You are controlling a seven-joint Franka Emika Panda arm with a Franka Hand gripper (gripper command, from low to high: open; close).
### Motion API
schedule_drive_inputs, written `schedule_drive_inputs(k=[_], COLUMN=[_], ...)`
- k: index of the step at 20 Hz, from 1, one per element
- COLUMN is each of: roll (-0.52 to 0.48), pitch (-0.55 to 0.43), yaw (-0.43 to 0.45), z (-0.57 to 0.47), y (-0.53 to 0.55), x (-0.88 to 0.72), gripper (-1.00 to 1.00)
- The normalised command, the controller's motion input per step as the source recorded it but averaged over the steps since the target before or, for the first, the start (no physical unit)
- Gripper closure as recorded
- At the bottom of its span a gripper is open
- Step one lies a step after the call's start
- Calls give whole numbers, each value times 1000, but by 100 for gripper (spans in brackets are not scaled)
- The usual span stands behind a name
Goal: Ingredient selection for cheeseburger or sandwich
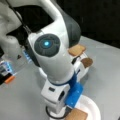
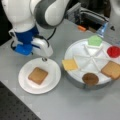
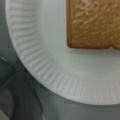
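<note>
One tan square toy bread slice [image 2: 38, 75] lies flat at the middle of a plain white round paper plate [image 2: 25, 86], nothing stacked on it; the wrist view shows the same slice [image 3: 93, 23] against the plate's ribbed rim [image 3: 50, 75].

Remaining ingredients sit in a white round sectioned tray [image 2: 75, 79] toward a front view's right of the plate: yellow cheese square [image 2: 69, 64], brown patty disc [image 2: 90, 78], second tan bread square [image 2: 112, 70], red tomato disc [image 2: 114, 51], green lettuce piece [image 2: 95, 40], each in its own wedge.

The gripper [image 2: 44, 59], on a white and blue wrist, hangs just over the plate's far rim, beside the slice, apparently not touching it. Whether its jaws are wide or narrow cannot be told; nothing is visibly held.

All rests on a grey table [image 2: 75, 105]. An orange block [image 2: 81, 28] lies beyond the tray.
</note>
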Motion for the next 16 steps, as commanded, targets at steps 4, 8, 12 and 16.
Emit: schedule_drive_inputs(k=[4, 8, 12, 16], roll=[-358, -311, -230, -220], pitch=[60, 24, -38, -45], yaw=[-67, -29, -19, -33], z=[126, 12, -38, -41], y=[589, 497, 295, 191], x=[-511, -515, -458, -420], gripper=[-100, -100, -100, -100])
